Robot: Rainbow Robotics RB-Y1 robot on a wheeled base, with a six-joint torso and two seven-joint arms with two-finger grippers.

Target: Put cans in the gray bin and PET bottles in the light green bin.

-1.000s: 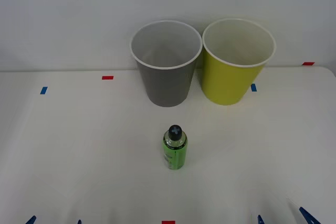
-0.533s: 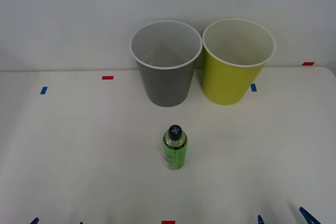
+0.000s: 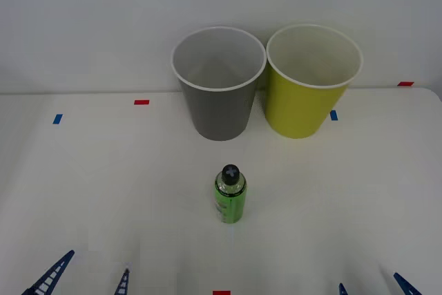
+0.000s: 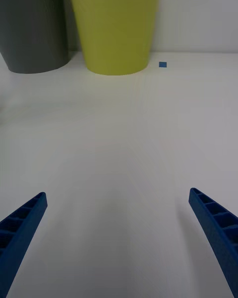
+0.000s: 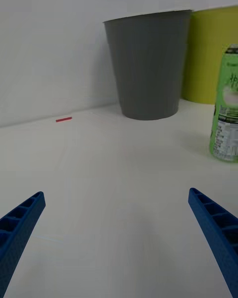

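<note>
White surface (image 3: pixel 103 191) holds my upright bottle (image 3: pixel 229 198), ahead and right of my wide-open left end effector (image 3: pixel 86 278); the right end effector (image 3: pixel 373 287), also open, waits farther off.

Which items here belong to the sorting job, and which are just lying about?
Job:
- small translucent green plastic bottle with dark cap, standing upright
- gray tapered round bin
- yellow-green tapered round bin

Lying about:
- red tape marks
- blue tape marks

The left pincer (image 3: pixel 86 278) has pushed farther onto the table (image 3: pixel 103 191), its blue fingers (image 3: pixel 50 276) spread wide
</note>
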